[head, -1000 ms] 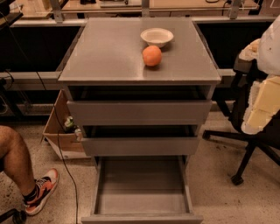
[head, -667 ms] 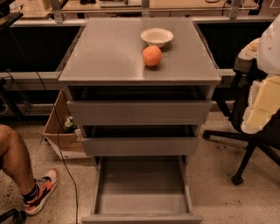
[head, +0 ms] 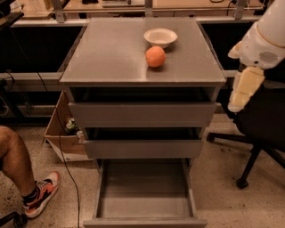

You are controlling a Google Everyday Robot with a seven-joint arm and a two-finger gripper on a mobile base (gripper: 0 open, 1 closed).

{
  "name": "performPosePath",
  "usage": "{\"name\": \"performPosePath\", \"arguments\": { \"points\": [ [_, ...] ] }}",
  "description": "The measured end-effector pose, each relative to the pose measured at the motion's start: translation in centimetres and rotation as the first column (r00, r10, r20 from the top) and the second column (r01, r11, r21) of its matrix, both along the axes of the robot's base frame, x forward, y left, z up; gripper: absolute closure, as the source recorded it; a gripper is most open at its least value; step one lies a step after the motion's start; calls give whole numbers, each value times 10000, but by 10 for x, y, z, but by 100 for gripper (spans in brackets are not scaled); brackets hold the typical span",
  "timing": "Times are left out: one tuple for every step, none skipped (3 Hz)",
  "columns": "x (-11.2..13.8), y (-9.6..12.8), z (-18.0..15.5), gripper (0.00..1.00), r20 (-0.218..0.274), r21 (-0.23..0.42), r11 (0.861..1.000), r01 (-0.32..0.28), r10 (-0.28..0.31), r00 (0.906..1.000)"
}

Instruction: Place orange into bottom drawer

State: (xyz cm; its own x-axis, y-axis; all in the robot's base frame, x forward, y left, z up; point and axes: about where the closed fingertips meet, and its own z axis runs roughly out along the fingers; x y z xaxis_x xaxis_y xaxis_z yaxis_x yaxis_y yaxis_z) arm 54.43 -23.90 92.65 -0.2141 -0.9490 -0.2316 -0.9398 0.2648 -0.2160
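One orange (head: 155,56) on cabinet top (head: 111,53) | end effector (head: 240,91) well right, lower

Robotics lab. Evidence: grey drawer cabinet (head: 142,113) on speckled floor (head: 218,187), workbenches (head: 89,6) behind, loose cable (head: 67,156), cardboard box (head: 62,138), office chair (head: 258,133); robot gripper (head: 242,91) hangs right of cabinet.

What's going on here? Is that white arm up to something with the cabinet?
Nothing is being handled right now. The robot's hand hangs off to the right of the grey cabinet, beside its top drawer, touching nothing. The orange sits on the cabinet top, just in front of a white bowl. The bottom drawer is pulled out with nothing in it, so the orange has not yet been moved there.
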Motion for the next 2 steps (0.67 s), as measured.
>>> {"name": "performPosePath", "arguments": {
  "points": [
    [69, -12, -29, 0, -86, 368, 9988, 327, -324, 9994],
    [99, -20, -30, 0, 253, 573, 9970, 527, -542, 9982]
  ]
}}
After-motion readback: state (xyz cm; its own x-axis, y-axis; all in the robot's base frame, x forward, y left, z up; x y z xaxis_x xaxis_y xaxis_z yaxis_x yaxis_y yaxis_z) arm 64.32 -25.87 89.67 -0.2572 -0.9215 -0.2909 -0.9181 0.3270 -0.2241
